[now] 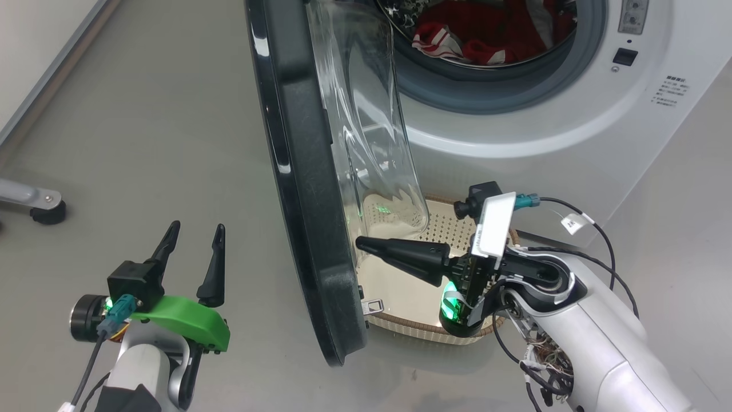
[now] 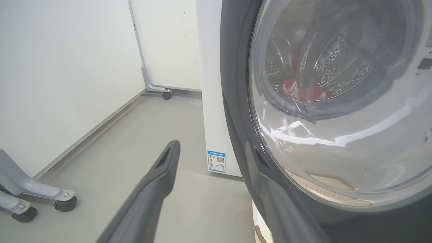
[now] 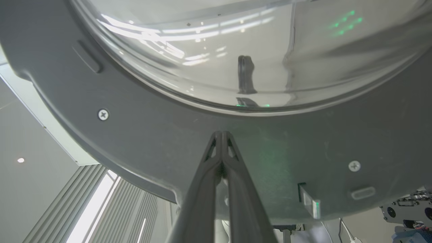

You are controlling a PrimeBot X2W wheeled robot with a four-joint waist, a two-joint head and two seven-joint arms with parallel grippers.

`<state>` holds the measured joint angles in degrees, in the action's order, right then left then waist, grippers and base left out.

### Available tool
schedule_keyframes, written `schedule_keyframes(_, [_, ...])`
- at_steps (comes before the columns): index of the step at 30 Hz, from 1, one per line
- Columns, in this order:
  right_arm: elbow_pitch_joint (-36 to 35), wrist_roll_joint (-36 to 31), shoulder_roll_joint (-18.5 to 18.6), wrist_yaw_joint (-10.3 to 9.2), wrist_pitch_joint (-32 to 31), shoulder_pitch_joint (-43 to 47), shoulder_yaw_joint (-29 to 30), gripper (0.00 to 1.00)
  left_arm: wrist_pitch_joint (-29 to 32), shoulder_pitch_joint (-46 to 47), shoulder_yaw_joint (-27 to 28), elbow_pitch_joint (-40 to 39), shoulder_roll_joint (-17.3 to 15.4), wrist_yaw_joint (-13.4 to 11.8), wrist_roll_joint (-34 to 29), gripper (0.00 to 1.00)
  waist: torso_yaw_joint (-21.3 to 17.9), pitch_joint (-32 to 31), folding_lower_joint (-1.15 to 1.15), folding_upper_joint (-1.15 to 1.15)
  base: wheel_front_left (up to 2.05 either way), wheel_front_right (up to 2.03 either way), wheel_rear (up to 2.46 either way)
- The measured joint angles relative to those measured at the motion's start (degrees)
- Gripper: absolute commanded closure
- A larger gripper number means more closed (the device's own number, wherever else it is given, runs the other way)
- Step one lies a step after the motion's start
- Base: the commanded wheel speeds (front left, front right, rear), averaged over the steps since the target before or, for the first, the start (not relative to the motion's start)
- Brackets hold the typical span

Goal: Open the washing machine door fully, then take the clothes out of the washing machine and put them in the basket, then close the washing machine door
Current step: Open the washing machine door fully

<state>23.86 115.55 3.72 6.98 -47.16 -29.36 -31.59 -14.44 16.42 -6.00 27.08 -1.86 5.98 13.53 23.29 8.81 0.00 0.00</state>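
Right hand [image 1: 361, 243] fingers together, tips at inner face of washing machine door [image 1: 297, 171]. Left hand [image 1: 196, 229] apart, empty, left of door. Clothes [image 1: 492, 34] in drum.

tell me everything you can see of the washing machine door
The washing machine door is a large round door with a glossy black outer ring, a grey inner frame with screws, and a bulging clear glass bowl. A metal latch sticks out of that frame. It stands swung open, edge-on in the head view. The right gripper, fingers shut, seems to press its inner frame.
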Motion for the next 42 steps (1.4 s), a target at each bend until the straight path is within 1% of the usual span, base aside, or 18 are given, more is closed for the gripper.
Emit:
schedule_keyframes(5, [-1.66, 0.86, -0.09, 0.00, 2.30, 1.81, 2.79, 1.00, 0.00, -0.18, 0.11, 0.08, 0.00, -0.15, 0.01, 0.00, -0.17, -0.48, 0.00, 0.00, 0.00, 0.00, 0.00])
schedule_keyframes(9, [-3.46, 0.90, -0.10, 0.00, 5.45, 3.65, 6.75, 1.00, 0.00, -0.44, 0.15, 0.12, 0.00, -0.19, 0.03, 0.00, -0.43, -0.78, 0.00, 0.00, 0.00, 0.00, 0.00])
schedule_keyframes(10, [-3.70, 0.85, -0.12, 0.00, 6.49, 4.08, 7.77, 0.58, 0.00, -0.55, 0.26, 0.12, 0.00, -0.22, 0.09, 0.00, -0.53, -0.85, 0.00, 0.00, 0.00, 0.00, 0.00])
schedule_keyframes(11, [-3.82, 0.73, -0.08, 0.00, 7.21, 4.43, 8.49, 0.05, 0.00, -0.67, 0.47, 0.11, 0.01, -0.36, 0.20, 0.00, -0.66, -0.93, 0.00, 0.00, 0.00, 0.00, 0.00])
schedule_keyframes(12, [-4.23, 0.73, -0.10, 0.00, 7.80, 4.97, 9.29, 0.00, 0.00, -0.83, 0.58, 0.11, 0.00, -0.66, 0.44, 0.00, -0.82, -1.04, 0.00, 0.00, 0.00, 0.00, 0.00])
schedule_keyframes(17, [-5.53, -0.85, -0.13, 0.00, 12.07, 7.76, 13.10, 0.00, 0.00, -1.18, 0.51, 0.16, 0.01, -0.66, 0.58, 0.00, -1.38, -1.38, 0.00, 0.00, 0.00, 0.00, 0.00])
schedule_keyframes(21, [-6.46, -3.79, -0.01, 0.00, 15.68, 9.44, 15.32, 0.00, 0.00, -1.18, 0.53, 0.16, 0.01, -0.66, 0.58, 0.00, -1.67, -1.50, 0.00, 0.00, 0.00, 0.00, 0.00])
schedule_keyframes(27, [-7.55, -11.55, 1.77, 0.00, 22.85, 11.56, 17.98, 0.00, 0.00, -1.18, 0.59, 0.16, 0.01, -0.71, 0.62, 0.00, -1.92, -1.65, 0.00, 0.00, 0.00, 0.00, 0.00])
schedule_keyframes(30, [-8.24, -16.77, 2.61, 0.00, 26.95, 12.38, 18.48, 0.00, 0.00, -1.18, 0.67, 0.16, 0.02, -0.71, 1.10, 0.00, -2.00, -1.73, 0.00, 0.00, 0.00, 0.00, 0.00])
schedule_keyframes(34, [-9.00, -26.36, 4.72, 0.00, 33.09, 12.55, 17.84, 0.00, 0.00, -1.19, 0.78, 0.16, 0.02, -0.71, 1.15, 0.00, -2.12, -1.74, 0.00, 0.00, 0.00, 0.00, 0.00])
schedule_keyframes(38, [-10.21, -36.05, 6.60, 0.00, 39.06, 12.52, 15.67, 0.00, 0.00, -1.19, 0.79, 0.16, 0.04, -0.73, 1.15, 0.00, -2.24, -1.74, 0.00, 0.00, 0.00, 0.00, 0.00])
schedule_keyframes(40, [-10.61, -41.81, 7.92, 0.00, 41.83, 12.46, 13.59, 0.00, 0.00, -1.19, 0.81, 0.16, 0.04, -0.73, 1.15, 0.00, -2.27, -1.71, 0.00, 0.00, 0.00, 0.00, 0.00])
schedule_keyframes(42, [-11.06, -45.70, 8.50, 0.00, 44.73, 12.32, 12.30, 0.00, 0.00, -1.19, 0.79, 0.16, 0.08, -0.73, 1.15, 0.00, -2.29, -1.67, 0.00, 0.00, 0.00, 0.00, 0.00])
